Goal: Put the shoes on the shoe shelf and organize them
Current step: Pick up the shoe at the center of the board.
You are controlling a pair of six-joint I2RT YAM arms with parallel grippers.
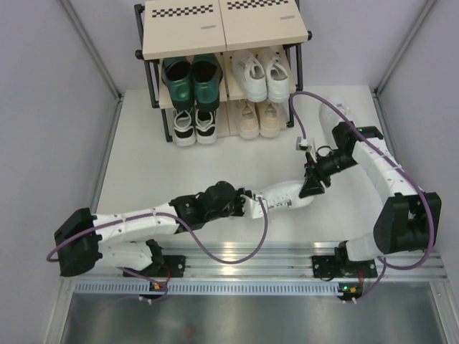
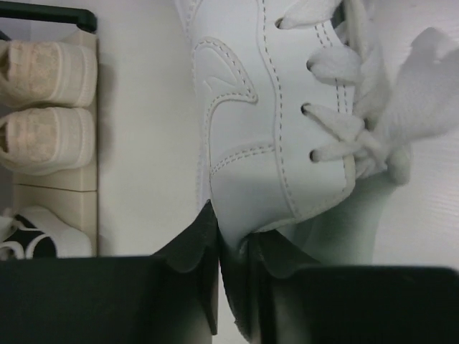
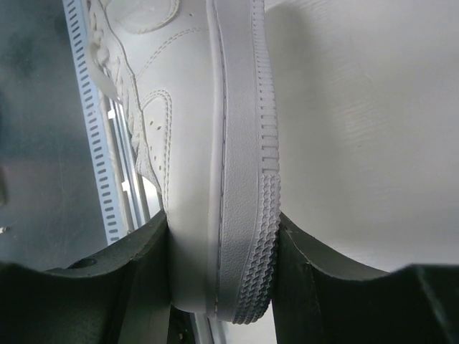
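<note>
A white sneaker (image 1: 280, 196) lies between my two grippers at the table's middle. My left gripper (image 1: 240, 203) is shut on its heel collar; the left wrist view shows the pads (image 2: 193, 244) pinching the white leather (image 2: 265, 107). My right gripper (image 1: 313, 186) is shut on its toe, one pad on the upper and one on the ribbed sole (image 3: 247, 179). The shoe shelf (image 1: 222, 32) stands at the back. It holds dark green heeled shoes (image 1: 190, 79) and white sneakers (image 1: 265, 75) on the middle tier, black-and-white sneakers (image 1: 195, 125) and beige sneakers (image 1: 258, 118) on the bottom tier.
The shelf's top board with its checkered strips bears nothing. A metal rail (image 1: 237, 258) runs along the near edge by the arm bases. Grey walls close in the left and right sides. The beige pair (image 2: 43, 100) shows in the left wrist view.
</note>
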